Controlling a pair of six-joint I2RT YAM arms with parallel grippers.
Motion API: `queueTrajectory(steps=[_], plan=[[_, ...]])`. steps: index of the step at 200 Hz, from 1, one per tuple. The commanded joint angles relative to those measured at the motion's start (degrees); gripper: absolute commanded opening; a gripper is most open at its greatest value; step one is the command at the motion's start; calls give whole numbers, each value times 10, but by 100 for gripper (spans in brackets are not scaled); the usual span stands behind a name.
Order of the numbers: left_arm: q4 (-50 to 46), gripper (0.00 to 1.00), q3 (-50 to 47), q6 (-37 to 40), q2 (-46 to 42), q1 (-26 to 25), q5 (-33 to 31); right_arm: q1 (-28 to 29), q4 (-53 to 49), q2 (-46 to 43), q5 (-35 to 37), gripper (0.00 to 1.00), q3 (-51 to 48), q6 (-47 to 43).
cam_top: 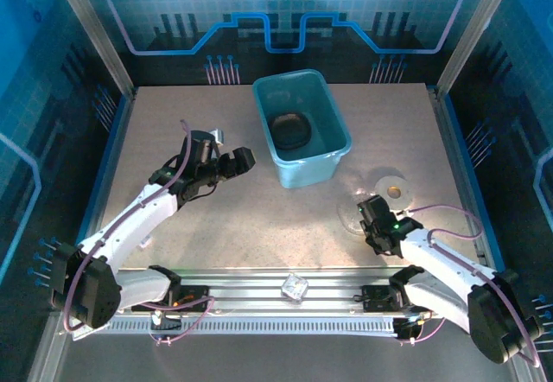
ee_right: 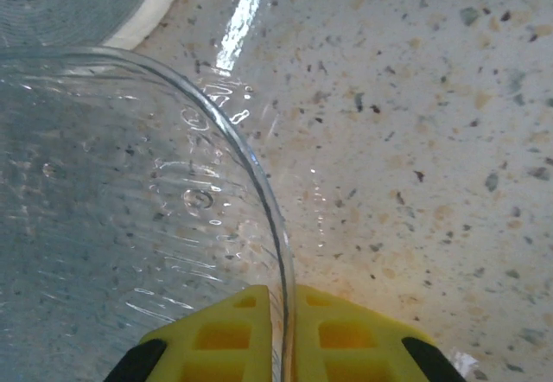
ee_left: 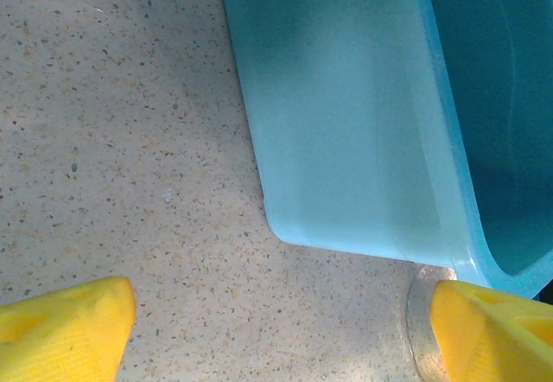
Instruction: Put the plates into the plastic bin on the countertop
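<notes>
The right tool point(ee_right: 283, 313) has its yellow fingers point(ee_right: 229, 334) pinched shut on the rim of a thin, nearly clear plate point(ee_right: 130, 209). That plate lies on the beige speckled desk point(cam_top: 216, 226), to the right of the teal-blue rectangular plastic bin point(cam_top: 307, 170), and is so clear that its far edge is hard to trace. A smoky brown plate point(cam_top: 289, 130) lies in the bin; one or several, I cannot tell. A pale roll of tape sits just beyond. The left tool point(cam_top: 242, 159) hangs wide open, holding nothing, just left of the bin.
</notes>
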Motion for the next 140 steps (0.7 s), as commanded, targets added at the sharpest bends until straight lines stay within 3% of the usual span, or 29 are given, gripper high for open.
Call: queueTrajectory(steps=[1, 53, 91, 140], plan=[[-8, 89, 11, 3, -3, -2, -6, -6, -14, -12, -5, 9, -17, 7], [-9, 89, 9, 1, -13, -2, -5, -5, -74, -103, 21, 0, -11, 12], [-6, 89, 6, -3, -13, -2, -1, -5, -112, -162, 43, 0, 1, 8], [9, 89, -4, 1, -6, -2, 1, -4, -133, -169, 65, 0, 30, 0]])
